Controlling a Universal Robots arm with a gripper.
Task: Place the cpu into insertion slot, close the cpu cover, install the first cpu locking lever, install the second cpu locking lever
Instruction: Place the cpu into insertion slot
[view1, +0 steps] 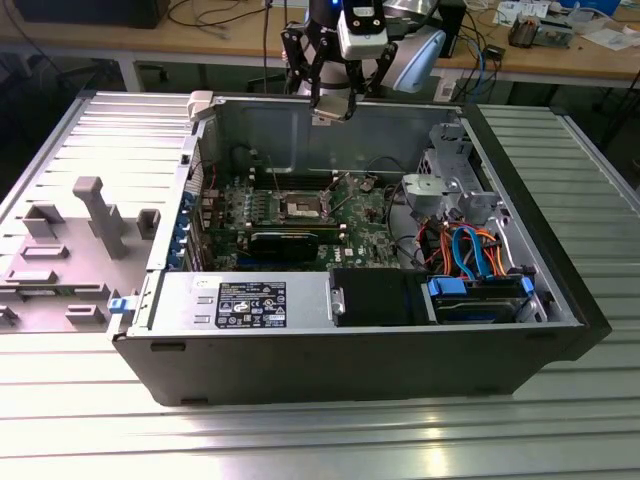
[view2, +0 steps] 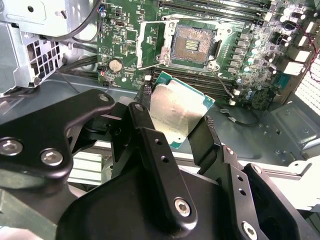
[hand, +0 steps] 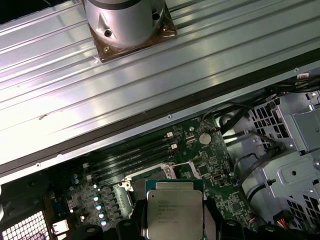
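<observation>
My gripper (view1: 333, 106) hangs above the back wall of the open computer case (view1: 180, 345), shut on the cpu (view2: 177, 112). In both wrist views the chip sits between the two black fingers (view2: 146, 131); its pale silver face (hand: 175, 209) shows in the first wrist view. The insertion slot (view2: 192, 45) lies bare on the green circuit board (view1: 360, 225), well below the chip, and appears as a dark square (view1: 303, 207) in the exterior view. The cpu cover (view2: 149, 44) stands swung open beside the slot. A thin wire lever (view2: 222, 82) sticks out next to the socket.
A silver power supply box (view1: 250, 303) and a drive bay with blue and orange cables (view1: 470, 250) fill the case's near side. A silver metal cage (view1: 450, 185) stands at the exterior view's right. A grey fixture (view1: 90, 215) lies on the ribbed table at the left.
</observation>
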